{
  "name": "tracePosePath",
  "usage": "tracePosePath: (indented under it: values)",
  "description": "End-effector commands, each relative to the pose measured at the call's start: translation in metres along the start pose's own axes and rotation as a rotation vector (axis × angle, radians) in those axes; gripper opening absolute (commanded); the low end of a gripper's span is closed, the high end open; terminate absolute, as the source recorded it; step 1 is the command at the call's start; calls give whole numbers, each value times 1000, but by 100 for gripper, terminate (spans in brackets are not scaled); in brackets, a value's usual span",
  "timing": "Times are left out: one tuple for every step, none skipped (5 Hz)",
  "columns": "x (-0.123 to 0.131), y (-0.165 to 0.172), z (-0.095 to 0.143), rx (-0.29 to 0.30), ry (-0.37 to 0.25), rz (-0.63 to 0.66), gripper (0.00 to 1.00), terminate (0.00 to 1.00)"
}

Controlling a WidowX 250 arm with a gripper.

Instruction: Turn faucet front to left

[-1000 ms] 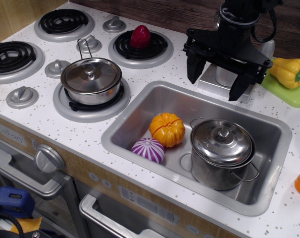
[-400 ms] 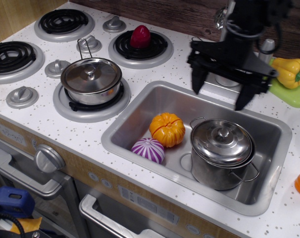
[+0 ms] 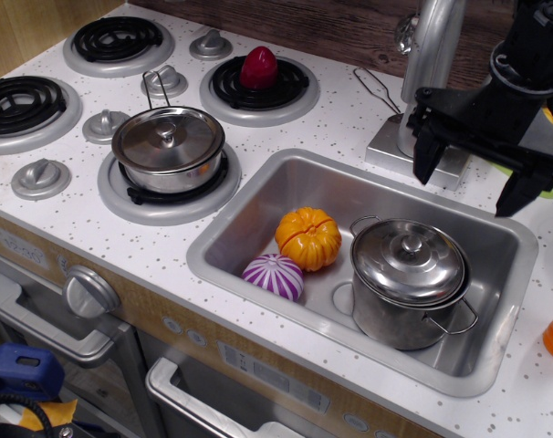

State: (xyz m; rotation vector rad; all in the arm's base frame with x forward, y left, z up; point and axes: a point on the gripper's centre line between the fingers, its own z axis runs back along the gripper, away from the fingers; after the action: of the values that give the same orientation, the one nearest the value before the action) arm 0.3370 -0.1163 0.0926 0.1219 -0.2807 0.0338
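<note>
Jaws [image 3: 473, 173] spread wide, just right of faucet [image 3: 427, 64], w/o contact.

White speckled counter [image 3: 286, 137]; set with four coil burners, silver knobs [image 3: 41, 176], a sunken steel sink [image 3: 505, 239]; faucet [image 3: 430, 55] on its square plate behind the sink; wire loop [image 3: 379, 89] beside.

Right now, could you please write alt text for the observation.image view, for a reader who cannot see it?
A black robot gripper, fingers spread open, hangs beside a tall silver faucet at the back of a toy kitchen sink. The sink holds a lidded steel pot, an orange pumpkin and a purple striped vegetable. Left, a lidded pan sits on a burner.
</note>
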Motion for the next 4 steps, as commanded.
tracePosePath:
  values:
    - [32,-4,13,-12,-135,-39,100,0]
    - [44,-2,15,-22,-173,-66,100,0]
    - [49,6,15,-29,-192,-90,100,0]
    - [52,18,15,-38,-210,-116,100,0]
